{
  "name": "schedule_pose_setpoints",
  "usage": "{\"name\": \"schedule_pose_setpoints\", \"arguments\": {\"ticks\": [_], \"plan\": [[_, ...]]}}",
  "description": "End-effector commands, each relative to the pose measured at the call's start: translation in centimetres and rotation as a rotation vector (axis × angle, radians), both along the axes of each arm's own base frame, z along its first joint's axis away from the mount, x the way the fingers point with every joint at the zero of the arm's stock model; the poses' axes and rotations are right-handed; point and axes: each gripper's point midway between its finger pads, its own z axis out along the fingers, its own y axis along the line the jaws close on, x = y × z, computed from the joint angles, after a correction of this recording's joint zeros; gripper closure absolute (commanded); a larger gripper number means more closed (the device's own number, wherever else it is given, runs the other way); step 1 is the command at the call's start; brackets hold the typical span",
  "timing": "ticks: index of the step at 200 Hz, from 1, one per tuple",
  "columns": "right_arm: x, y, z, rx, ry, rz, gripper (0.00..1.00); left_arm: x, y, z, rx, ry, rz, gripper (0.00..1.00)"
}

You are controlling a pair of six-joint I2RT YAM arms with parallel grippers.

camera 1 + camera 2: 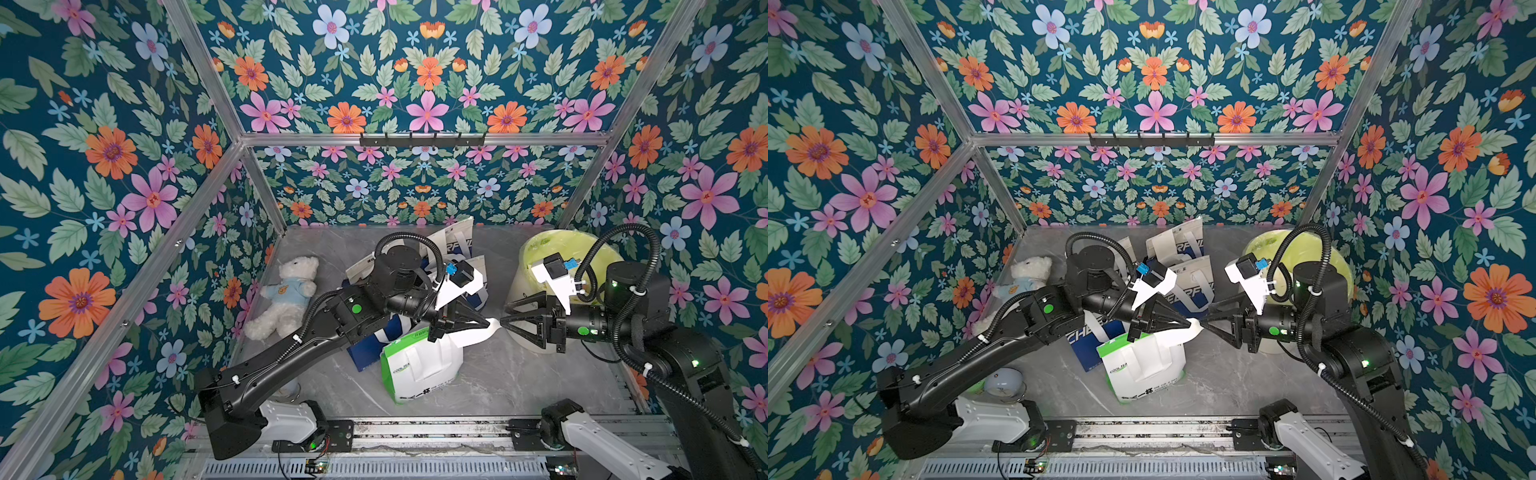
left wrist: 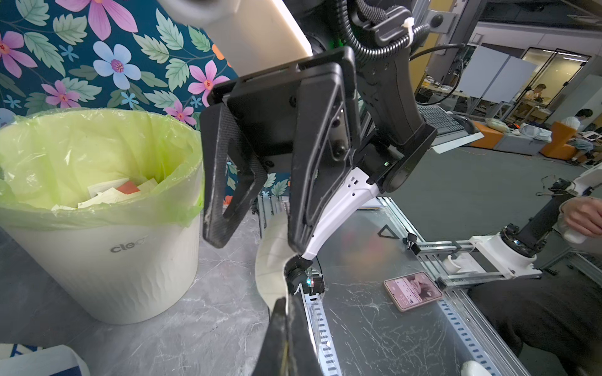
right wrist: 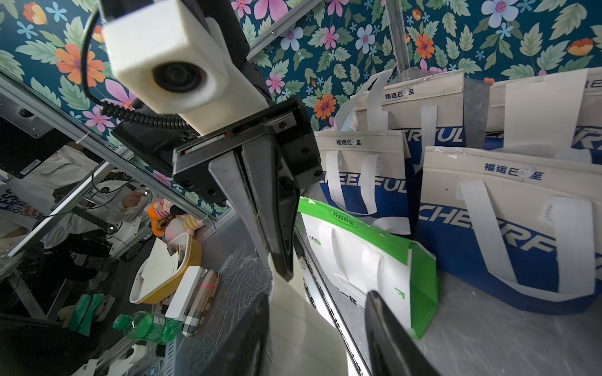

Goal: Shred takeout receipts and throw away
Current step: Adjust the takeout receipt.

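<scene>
Tools first: my left tool (image 1: pixel 486 323) is clamped shut on one edge of a takeout receipt (image 1: pixel 492 327), holding the sheet in the air just right of centre in both top views. My right tool (image 1: pixel 503 316) faces it tip to tip. Its jaws are partly apart, with the free end of the paper between them. In the right wrist view the sheet runs up through that gap, and as far as I can tell neither finger is pinching it.

Below the receipt, at lower centre, a white-and-green bag (image 1: pixel 419 365) lies on the worktop (image 1: pixel 498 374), with blue-and-white bags (image 3: pixel 488 228) standing behind it. The bin (image 1: pixel 524 286), lined in pale green, stands just behind my right tool at the right of the frame.

The left wrist view shows paper scraps (image 2: pixel 110 192) lying in the bin, so I judge some shredding is done. This receipt looks whole. What remains is gripping it with the right tool, tearing it and dropping the pieces in. I cannot tell whether more receipts are in the bags.
</scene>
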Motion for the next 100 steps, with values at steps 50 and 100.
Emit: {"name": "schedule_pose_setpoints", "arguments": {"ticks": [50, 100], "plan": [[-0.2, 0.8, 0.4, -0.003, -0.035, 0.047, 0.44, -0.3, -0.2, 0.2, -0.016, 0.001, -0.028, 1.0], [0.1, 1.4, -0.8, -0.043, -0.02, 0.049, 0.63, -0.1, -0.2, 0.1, -0.016, -0.004, -0.015, 1.0]]}}
